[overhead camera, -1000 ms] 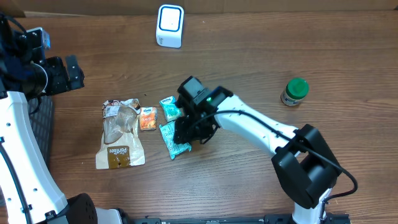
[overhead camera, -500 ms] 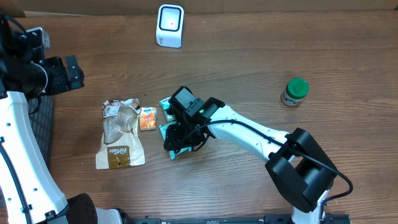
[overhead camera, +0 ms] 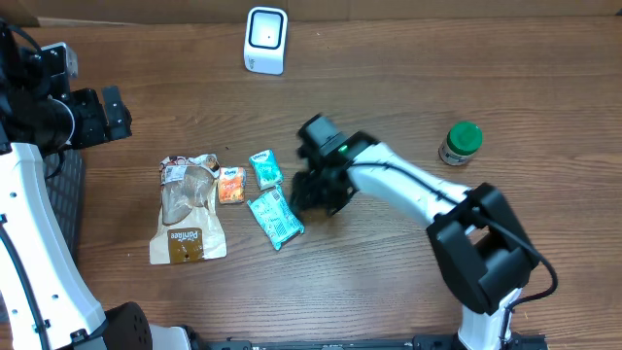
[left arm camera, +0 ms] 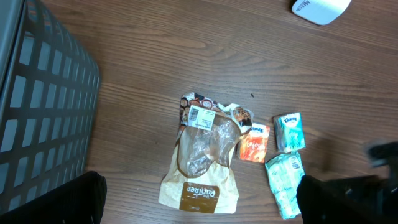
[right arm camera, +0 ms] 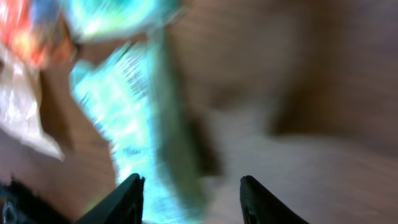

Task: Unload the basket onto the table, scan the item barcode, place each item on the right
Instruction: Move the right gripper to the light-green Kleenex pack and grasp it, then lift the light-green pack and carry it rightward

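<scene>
While parked at the far left, spread wide apart and empty: left end effector [overhead camera: 109, 109]. Just below it, dark mesh basket [left arm camera: 43, 112] at the table [overhead camera: 437, 58] edge. Rightward, brown pouch [overhead camera: 188, 216] with a clear window, lying flat, white label near its top end. Just beside its upper right corner, small orange sachet [overhead camera: 231, 185]. Far up the table, well apart from the rest, white scanner [overhead camera: 265, 39], standing upright. Back in the cluster, small teal tissue pack [overhead camera: 265, 169] just beside the sachet. Below that, larger teal packet [overhead camera: 275, 216], flat on the wood, tilted, held by nothing. Just right of that packet, near but not gripping it, right end effector [right arm camera: 191, 186]. Fingers partly apart, larger teal packet running from the upper left down into the gap between them in the wrist view, not held. Well to the right, alone, green-lidded jar [overhead camera: 460, 143], upright.
</scene>
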Robot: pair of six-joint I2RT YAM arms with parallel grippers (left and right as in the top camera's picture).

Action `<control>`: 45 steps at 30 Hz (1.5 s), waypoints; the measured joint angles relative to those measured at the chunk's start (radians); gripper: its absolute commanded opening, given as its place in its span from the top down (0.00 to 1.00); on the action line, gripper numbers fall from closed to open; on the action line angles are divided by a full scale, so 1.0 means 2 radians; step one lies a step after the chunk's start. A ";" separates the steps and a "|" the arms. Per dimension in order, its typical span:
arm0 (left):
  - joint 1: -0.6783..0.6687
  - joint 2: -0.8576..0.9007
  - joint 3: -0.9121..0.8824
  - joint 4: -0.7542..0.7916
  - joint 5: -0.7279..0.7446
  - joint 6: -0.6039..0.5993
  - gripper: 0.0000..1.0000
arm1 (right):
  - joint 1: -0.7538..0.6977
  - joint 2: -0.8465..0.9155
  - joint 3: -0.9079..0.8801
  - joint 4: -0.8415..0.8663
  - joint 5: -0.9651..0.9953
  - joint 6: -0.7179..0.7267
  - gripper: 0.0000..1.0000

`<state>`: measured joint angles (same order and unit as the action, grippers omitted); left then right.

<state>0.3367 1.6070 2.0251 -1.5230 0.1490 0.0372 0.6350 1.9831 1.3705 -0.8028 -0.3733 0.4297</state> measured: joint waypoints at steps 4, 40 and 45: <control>0.000 0.000 0.000 0.000 0.000 0.000 0.00 | -0.042 0.001 0.003 -0.018 -0.011 -0.007 0.55; 0.000 0.000 0.000 0.000 0.000 0.000 0.00 | 0.057 0.015 -0.021 0.007 -0.007 0.127 0.96; 0.000 0.000 0.000 0.000 0.000 0.000 0.00 | 0.039 0.015 0.008 -0.058 -0.002 0.024 0.96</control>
<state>0.3367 1.6070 2.0251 -1.5230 0.1490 0.0372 0.7124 2.0132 1.3865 -0.9192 -0.3763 0.4782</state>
